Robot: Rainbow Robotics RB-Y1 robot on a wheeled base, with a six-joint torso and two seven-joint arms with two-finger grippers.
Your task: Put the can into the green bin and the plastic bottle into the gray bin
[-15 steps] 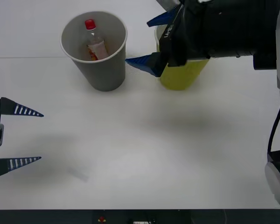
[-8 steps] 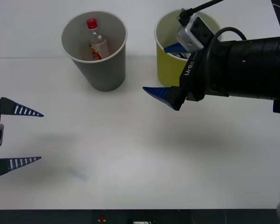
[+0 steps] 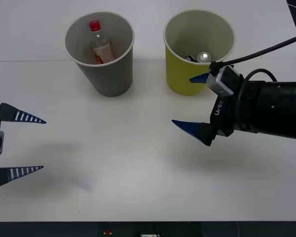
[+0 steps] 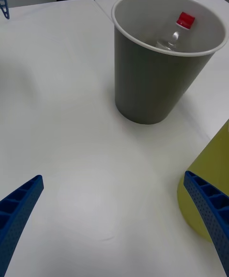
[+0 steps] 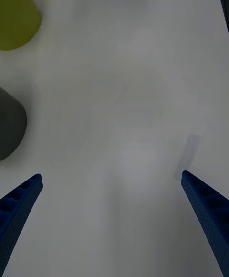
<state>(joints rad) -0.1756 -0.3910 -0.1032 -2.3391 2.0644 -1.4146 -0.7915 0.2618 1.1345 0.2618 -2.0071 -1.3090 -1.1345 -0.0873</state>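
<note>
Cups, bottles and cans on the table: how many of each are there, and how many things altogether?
Cups: 2, the gray bin and the green bin.
Bottles: 1, the plastic bottle, standing inside the gray bin.
Cans: 1, the can, inside the green bin.
Total: 4.

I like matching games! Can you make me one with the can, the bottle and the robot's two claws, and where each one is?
Things:
1. can
2. plastic bottle
3. right gripper
4. left gripper

Places:
A. open, at the table's left edge
B. inside the gray bin
C. open, in front of the green bin
D. inside the green bin

Pairs: 1-D, 2-B, 3-C, 4-A
</note>
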